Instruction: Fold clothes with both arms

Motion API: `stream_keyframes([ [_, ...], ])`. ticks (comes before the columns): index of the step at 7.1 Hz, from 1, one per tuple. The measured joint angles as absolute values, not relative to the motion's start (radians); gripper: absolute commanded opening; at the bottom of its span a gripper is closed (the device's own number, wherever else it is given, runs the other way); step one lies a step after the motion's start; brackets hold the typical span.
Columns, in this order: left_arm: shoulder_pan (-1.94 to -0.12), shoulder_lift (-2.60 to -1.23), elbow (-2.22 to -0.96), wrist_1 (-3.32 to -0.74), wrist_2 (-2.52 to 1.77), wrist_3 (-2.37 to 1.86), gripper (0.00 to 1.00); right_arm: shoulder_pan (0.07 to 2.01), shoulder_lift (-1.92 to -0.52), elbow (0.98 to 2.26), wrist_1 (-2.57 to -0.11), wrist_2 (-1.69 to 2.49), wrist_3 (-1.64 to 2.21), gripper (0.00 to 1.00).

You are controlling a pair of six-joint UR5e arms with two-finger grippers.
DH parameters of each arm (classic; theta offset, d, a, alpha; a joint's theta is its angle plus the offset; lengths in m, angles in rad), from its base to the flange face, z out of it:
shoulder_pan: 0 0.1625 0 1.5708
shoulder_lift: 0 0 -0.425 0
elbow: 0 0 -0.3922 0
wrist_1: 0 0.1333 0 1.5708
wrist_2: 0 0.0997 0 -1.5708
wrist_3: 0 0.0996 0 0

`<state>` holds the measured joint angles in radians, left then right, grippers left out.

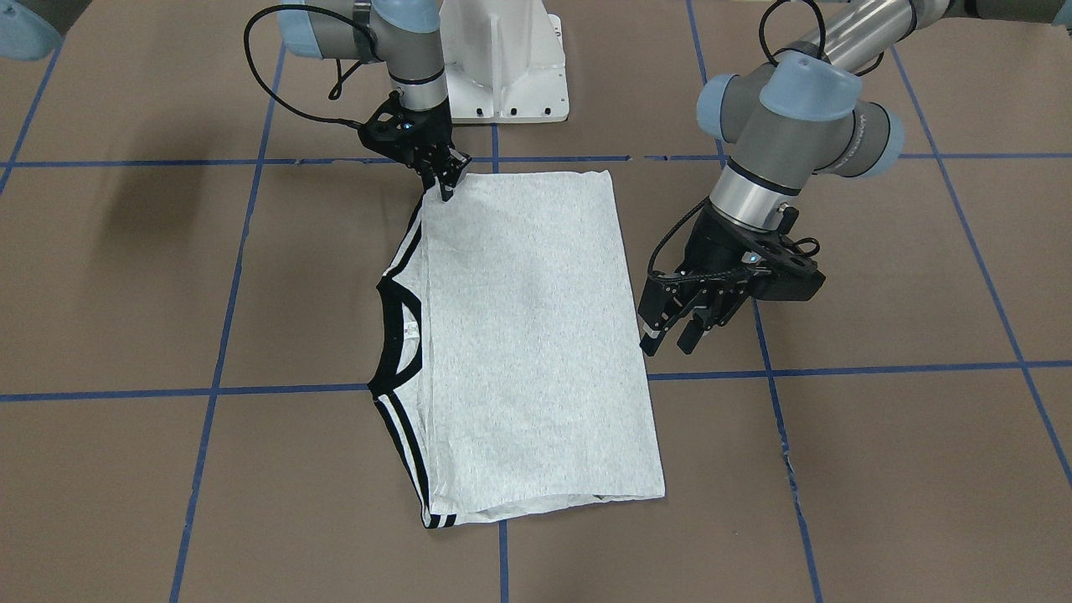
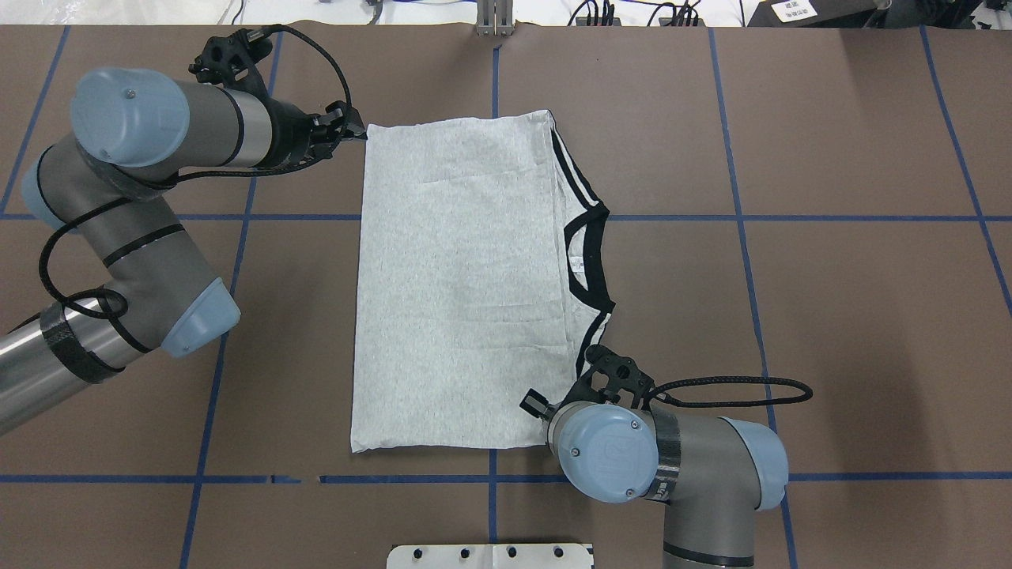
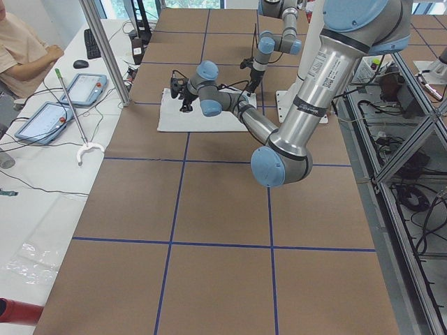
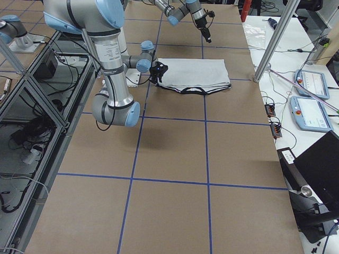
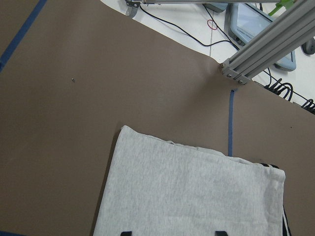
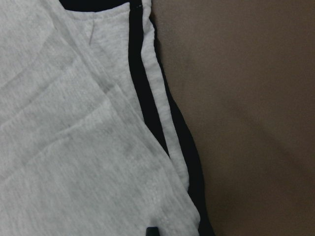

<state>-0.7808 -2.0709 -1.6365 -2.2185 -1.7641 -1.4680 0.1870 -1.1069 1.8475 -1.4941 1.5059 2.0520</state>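
Observation:
The grey T-shirt [image 1: 528,335] lies flat on the brown table, sleeves folded in, plain side up, so its print is hidden. Its black collar [image 1: 387,335] and black shoulder stripes [image 2: 573,170] show along one long edge. My left gripper [image 1: 667,343] is open and empty, raised beside the shirt's hem edge; in the left wrist view its fingertips [image 5: 125,232] stand wide apart over the shirt [image 5: 197,196]. My right gripper [image 1: 444,186] is low at the shirt's striped shoulder corner nearest my base, closing on the cloth [image 6: 74,147] there.
The white pedestal base [image 1: 502,67] stands just behind the shirt's near edge. Blue tape lines [image 2: 791,217] cross the table. An aluminium post [image 4: 275,37] and tablets [image 4: 310,84] stand past the far table edge, where an operator [image 3: 21,49] sits.

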Motion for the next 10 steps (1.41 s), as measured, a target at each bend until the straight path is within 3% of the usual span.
stream_keyframes([
  [6,-0.772,-2.069,-1.674,-2.219,-1.779,-1.541,0.65,0.204,-1.111,1.888,-1.497,1.516,2.082,0.00],
  [10,-0.602,-1.909,-1.906,-2.220,-1.769,-1.775,0.69,0.182,-1.152,1.958,-1.505,1.516,2.139,0.00],
])
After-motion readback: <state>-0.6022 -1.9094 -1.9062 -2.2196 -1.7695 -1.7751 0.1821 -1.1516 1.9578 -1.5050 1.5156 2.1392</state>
